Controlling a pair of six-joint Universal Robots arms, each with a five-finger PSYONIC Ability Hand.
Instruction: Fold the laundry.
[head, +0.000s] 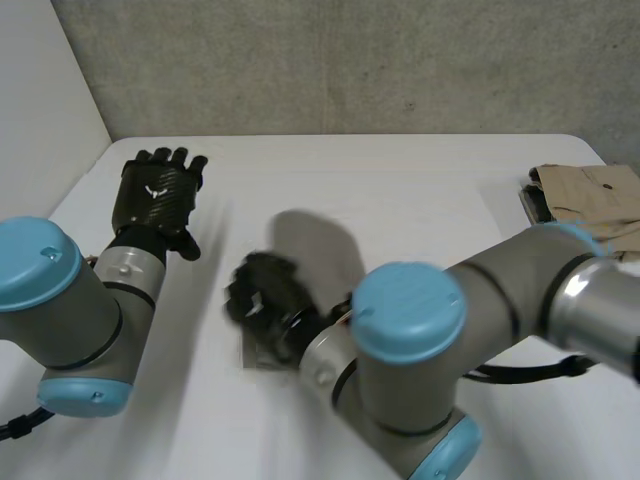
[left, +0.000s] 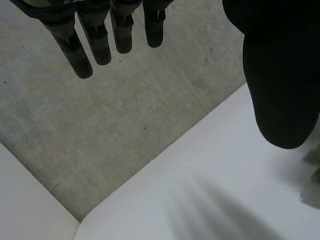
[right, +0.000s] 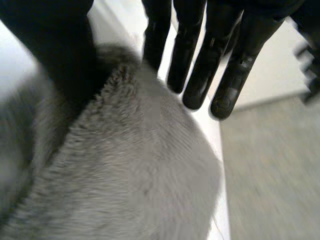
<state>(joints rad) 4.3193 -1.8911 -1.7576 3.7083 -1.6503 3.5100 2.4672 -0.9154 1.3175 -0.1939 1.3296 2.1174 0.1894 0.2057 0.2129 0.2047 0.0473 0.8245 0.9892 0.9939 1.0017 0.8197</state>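
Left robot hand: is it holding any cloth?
No, the left robot hand has straight fingers holding nothing, raised over the white table.

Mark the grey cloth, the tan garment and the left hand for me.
grey cloth (right: 150, 165): right wrist view, middle of its fuzzy surface.
tan garment (head: 590, 195): head view, its top folded layer.
left hand (head: 158, 195): head view, middle of the hand.
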